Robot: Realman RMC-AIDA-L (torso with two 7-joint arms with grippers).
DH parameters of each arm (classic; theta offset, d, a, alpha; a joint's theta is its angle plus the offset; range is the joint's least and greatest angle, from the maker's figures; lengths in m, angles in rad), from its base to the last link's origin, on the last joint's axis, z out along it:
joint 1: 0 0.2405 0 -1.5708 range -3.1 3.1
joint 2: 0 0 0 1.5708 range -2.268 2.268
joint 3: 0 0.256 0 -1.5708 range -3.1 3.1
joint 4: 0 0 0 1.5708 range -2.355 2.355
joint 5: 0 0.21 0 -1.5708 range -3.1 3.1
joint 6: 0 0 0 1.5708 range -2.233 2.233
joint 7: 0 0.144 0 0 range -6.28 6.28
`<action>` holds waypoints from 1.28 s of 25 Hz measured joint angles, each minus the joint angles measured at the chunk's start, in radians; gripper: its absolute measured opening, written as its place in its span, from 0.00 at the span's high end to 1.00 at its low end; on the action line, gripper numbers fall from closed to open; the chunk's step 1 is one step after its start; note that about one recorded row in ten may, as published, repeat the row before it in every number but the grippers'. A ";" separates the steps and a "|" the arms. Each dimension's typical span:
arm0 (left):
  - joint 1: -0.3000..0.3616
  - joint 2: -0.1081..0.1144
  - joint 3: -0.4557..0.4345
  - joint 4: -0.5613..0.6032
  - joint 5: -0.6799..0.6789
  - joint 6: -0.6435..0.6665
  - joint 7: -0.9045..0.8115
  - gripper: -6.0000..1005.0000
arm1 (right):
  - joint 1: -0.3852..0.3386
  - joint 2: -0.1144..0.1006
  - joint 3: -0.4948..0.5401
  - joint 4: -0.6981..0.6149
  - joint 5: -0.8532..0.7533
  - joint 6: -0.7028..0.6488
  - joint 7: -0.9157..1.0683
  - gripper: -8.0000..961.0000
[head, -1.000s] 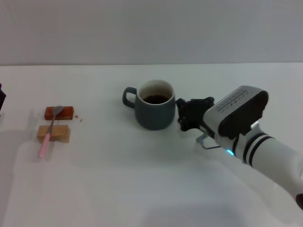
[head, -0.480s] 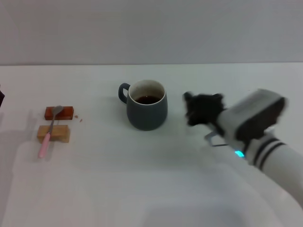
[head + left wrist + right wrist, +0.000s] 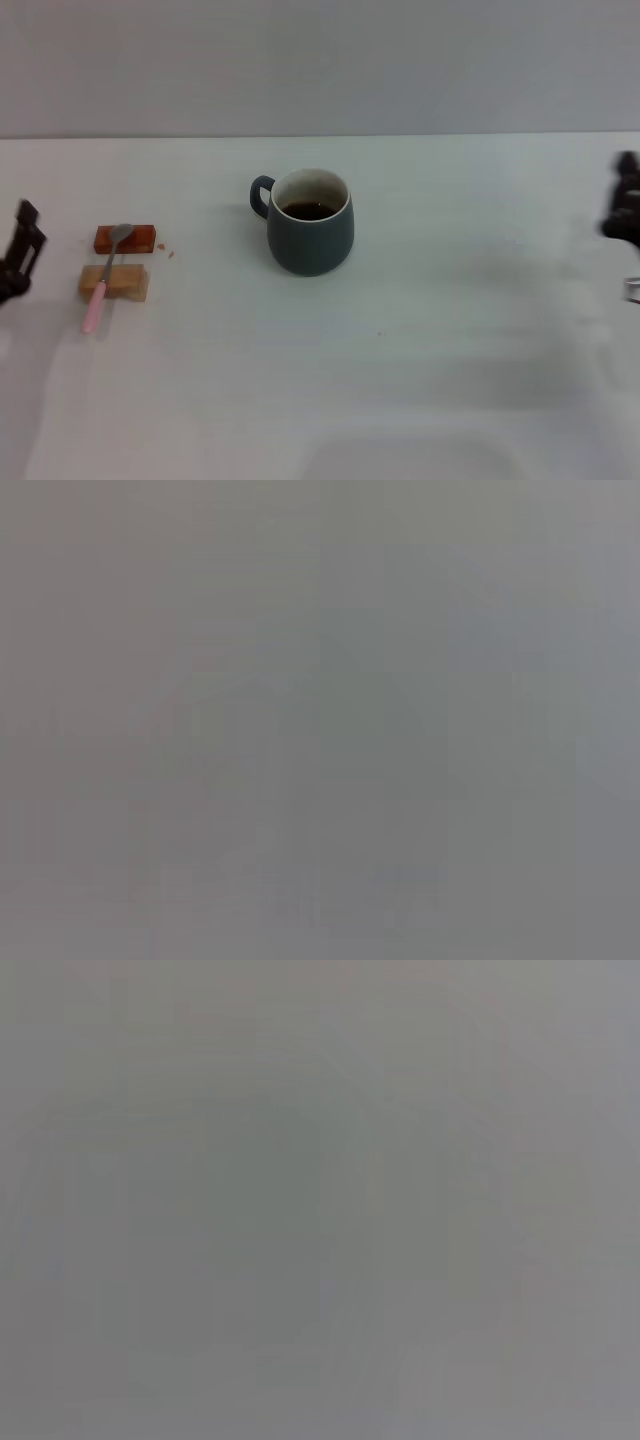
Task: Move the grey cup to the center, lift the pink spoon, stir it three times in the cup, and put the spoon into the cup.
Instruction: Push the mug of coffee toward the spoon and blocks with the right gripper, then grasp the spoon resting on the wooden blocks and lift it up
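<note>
The grey cup (image 3: 309,222) stands upright on the white tabletop (image 3: 330,380) near the middle, handle toward the left, dark liquid inside. The pink spoon (image 3: 103,281) lies at the left, its metal bowl on a small red block (image 3: 125,238) and its pink handle across a tan wooden block (image 3: 114,282). My left gripper (image 3: 20,255) shows at the left edge, apart from the spoon. My right gripper (image 3: 624,212) is at the right edge, blurred, far from the cup. Both wrist views show only plain grey.
A grey wall runs behind the table's far edge. A few red crumbs (image 3: 168,250) lie beside the red block.
My right gripper has pulled back from the cup's side to the right edge. The cup shifted slightly left, then stayed. My left gripper has come into view at the left edge.
</note>
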 joint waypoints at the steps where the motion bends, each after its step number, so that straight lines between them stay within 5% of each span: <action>1: 0.007 0.000 0.022 0.000 0.000 0.006 -0.003 0.21 | -0.010 0.000 0.020 -0.009 0.000 -0.014 0.000 0.99; 5: 0.031 0.000 0.116 0.000 0.004 0.022 -0.002 0.21 | -0.041 -0.001 0.125 -0.057 0.001 -0.034 0.007 0.99; 15: 0.068 -0.002 0.269 0.000 0.000 -0.003 0.007 0.21 | -0.036 -0.001 0.153 -0.090 0.002 -0.028 0.008 0.99; 32: 0.030 -0.004 0.249 -0.002 -0.031 -0.144 0.080 0.21 | -0.035 0.001 0.145 -0.089 -0.003 -0.026 0.010 0.99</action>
